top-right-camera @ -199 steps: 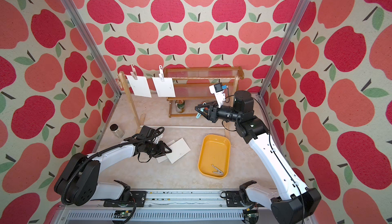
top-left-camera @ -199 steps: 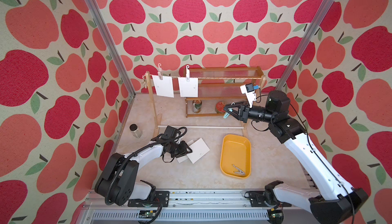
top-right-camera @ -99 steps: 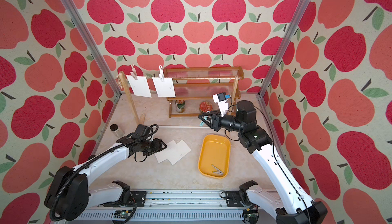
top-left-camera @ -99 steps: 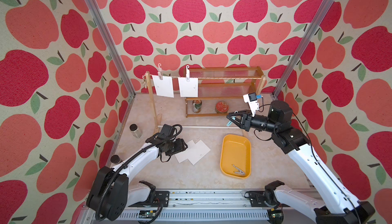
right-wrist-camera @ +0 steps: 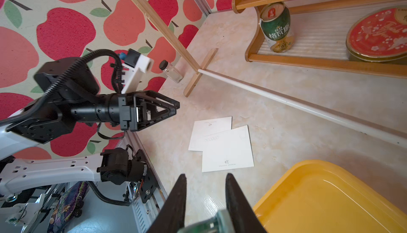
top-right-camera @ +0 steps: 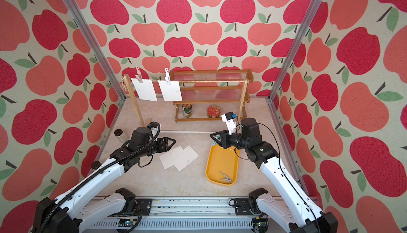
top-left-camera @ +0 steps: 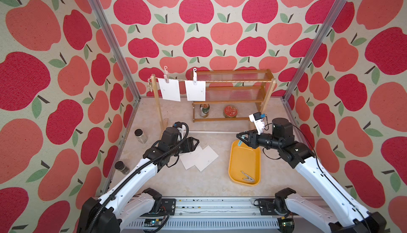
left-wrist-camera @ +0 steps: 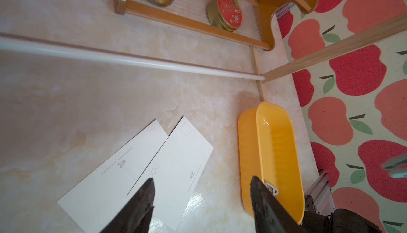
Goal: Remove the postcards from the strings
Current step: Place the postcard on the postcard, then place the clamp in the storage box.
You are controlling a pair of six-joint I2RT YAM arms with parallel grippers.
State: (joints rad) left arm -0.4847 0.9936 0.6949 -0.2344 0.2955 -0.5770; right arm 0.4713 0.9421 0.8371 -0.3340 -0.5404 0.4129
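Found left hand [top-left-camera: 196, 142] with jaws spread apart and empty, low above the table [top-left-camera: 198, 185]. Logged two postcards [top-left-camera: 199, 159] lying flat on the table just beside its tips, overlapping, already off the string [top-left-camera: 237, 81].

Found right hand [top-left-camera: 239, 136] pinched together on a teal peg [right-wrist-camera: 209, 224], near the far end of the yellow tray [top-left-camera: 242, 161]. Noted a loose peg [top-left-camera: 247, 176] lying inside the tray.

Counted two more hanging near one upright [top-left-camera: 159, 106] of the rack: pink-pegged postcard [top-left-camera: 169, 89] under a pink peg [top-left-camera: 166, 75], white-pegged postcard [top-left-camera: 195, 90] under a white peg [top-left-camera: 194, 76], side by side and close together. Judged task about half done.

Handling, by judgement only:
- Expect thin, light, fairly stiff paper, smooth enough to slip and quick to crease under a hard squeeze.
- Suggest pinching a bottom corner or lower edge of a hanging card with one hand while squeezing the peg open at its upper tails with the other.
- Avoid tugging against a closed peg, to spare both paper and string.
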